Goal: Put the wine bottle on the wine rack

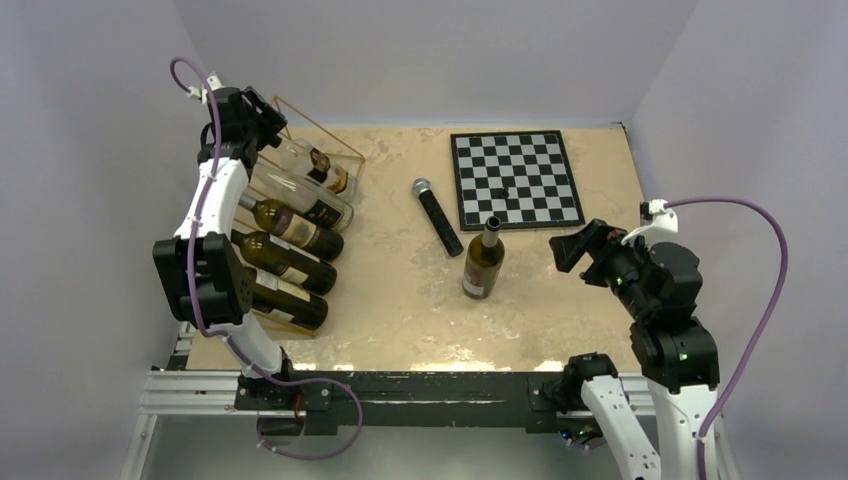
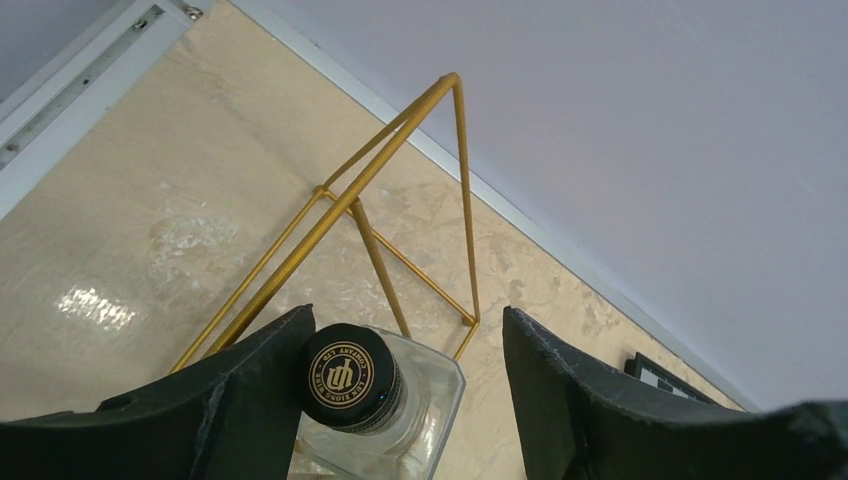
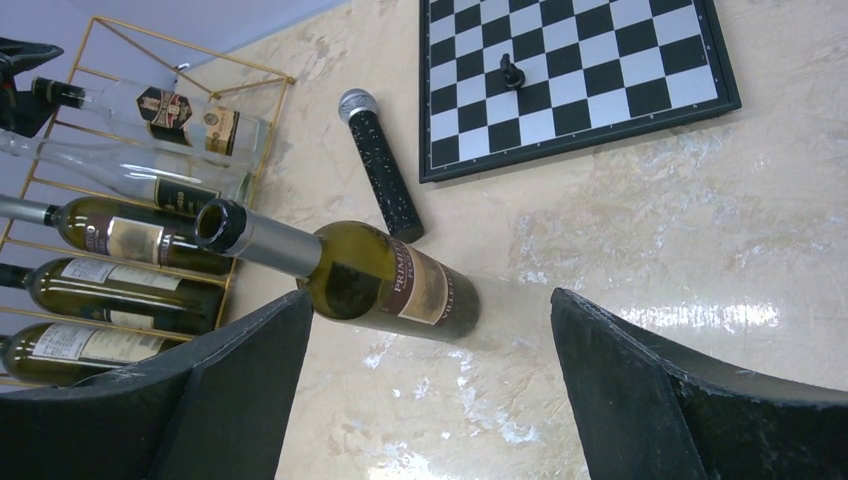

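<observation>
A green wine bottle (image 1: 483, 260) with a brown label stands upright in the middle of the table; it also shows in the right wrist view (image 3: 375, 277). My right gripper (image 1: 572, 250) is open and empty, a short way to the bottle's right, with the bottle ahead of its fingers (image 3: 430, 345). The gold wire wine rack (image 1: 318, 128) stands at the far left and holds several lying bottles. My left gripper (image 1: 266, 124) is open at the rack's far end. A clear bottle's black cap (image 2: 347, 378) lies between its jaws (image 2: 408, 335), against the left finger.
A black microphone (image 1: 437, 216) lies between the rack and the chessboard (image 1: 515, 178), just behind the standing bottle. One dark chess piece (image 3: 511, 71) stands on the board. Walls close in the table at the back and both sides.
</observation>
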{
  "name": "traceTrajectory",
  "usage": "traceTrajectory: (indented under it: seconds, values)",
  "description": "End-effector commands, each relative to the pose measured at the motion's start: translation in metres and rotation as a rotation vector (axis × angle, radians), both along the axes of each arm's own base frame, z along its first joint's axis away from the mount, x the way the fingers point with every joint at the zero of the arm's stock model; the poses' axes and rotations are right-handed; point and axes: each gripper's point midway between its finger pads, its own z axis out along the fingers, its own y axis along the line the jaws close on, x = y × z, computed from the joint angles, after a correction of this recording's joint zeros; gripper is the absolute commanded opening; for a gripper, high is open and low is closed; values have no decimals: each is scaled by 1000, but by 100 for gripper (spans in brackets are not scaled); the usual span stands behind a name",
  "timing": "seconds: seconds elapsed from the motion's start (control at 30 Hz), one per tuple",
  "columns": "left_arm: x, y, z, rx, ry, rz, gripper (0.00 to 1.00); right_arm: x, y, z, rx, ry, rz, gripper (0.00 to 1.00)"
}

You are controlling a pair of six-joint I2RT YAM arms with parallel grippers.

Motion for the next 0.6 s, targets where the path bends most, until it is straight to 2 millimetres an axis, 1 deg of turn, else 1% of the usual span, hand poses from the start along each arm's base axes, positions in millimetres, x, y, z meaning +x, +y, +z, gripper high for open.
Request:
traceTrajectory:
  seconds: [0.0,0.13,0.33,0.43,0.47,0.57]
  values:
    - [-14,17,-1,-16,105,114,73,0,1,4,7,-23,5,94]
    - [-15,18,9,3,90,126,73,0,1,5,7,-25,4,94]
    - [-16,30,30,81,59,165,74,0,1,4,6,-23,3,94]
    - [-12,35,45,178,50,161,74,1,1,5,6,-23,4,94]
    - [-11,37,47,204,61,162,74,0,1,5,6,-23,4,94]
    - [-14,45,58,266,82,176,74,2,0,6,2,-26,-2,94]
